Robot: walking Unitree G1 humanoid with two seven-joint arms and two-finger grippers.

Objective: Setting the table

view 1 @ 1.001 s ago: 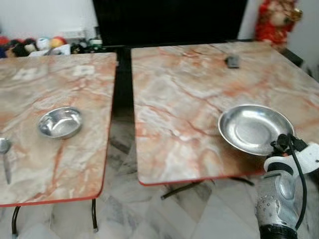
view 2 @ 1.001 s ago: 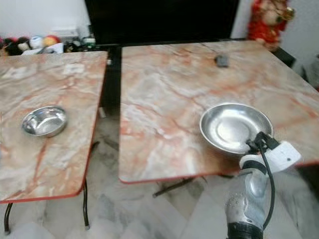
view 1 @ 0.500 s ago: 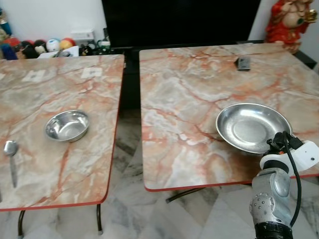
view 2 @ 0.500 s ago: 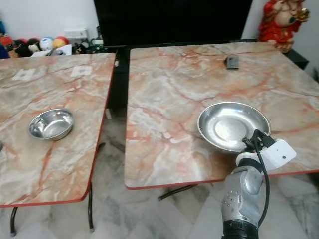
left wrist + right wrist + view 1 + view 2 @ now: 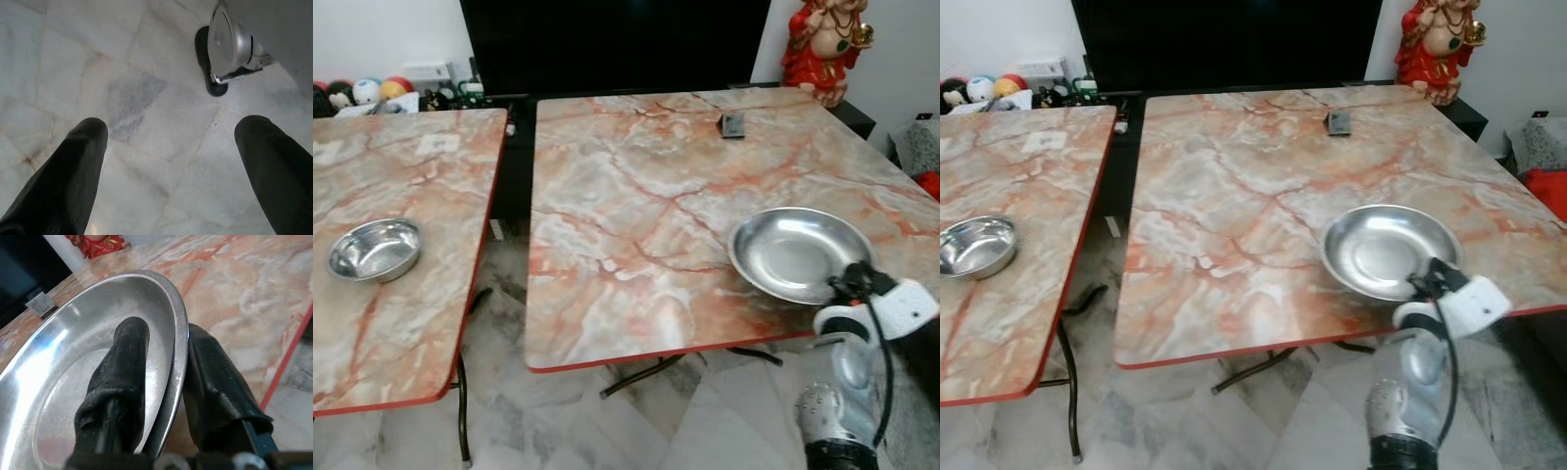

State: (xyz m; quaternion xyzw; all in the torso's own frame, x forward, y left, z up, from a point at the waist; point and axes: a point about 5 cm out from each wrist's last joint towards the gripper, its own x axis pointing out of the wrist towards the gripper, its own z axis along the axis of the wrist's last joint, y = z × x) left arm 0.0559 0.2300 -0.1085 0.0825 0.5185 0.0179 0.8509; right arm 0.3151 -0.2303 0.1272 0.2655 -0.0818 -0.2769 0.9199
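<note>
Near marble table's (image 5: 636,255) front edge, right tool (image 5: 168,396) pinches plate rim (image 5: 180,333).

No legible text, labels, brands or numbers on any surface. Two white paper slips (image 5: 438,144) on the left table: print unreadable.

Two marble tables (image 5: 626,196), one steel plate (image 5: 800,253), one bowl (image 5: 374,249).
</note>
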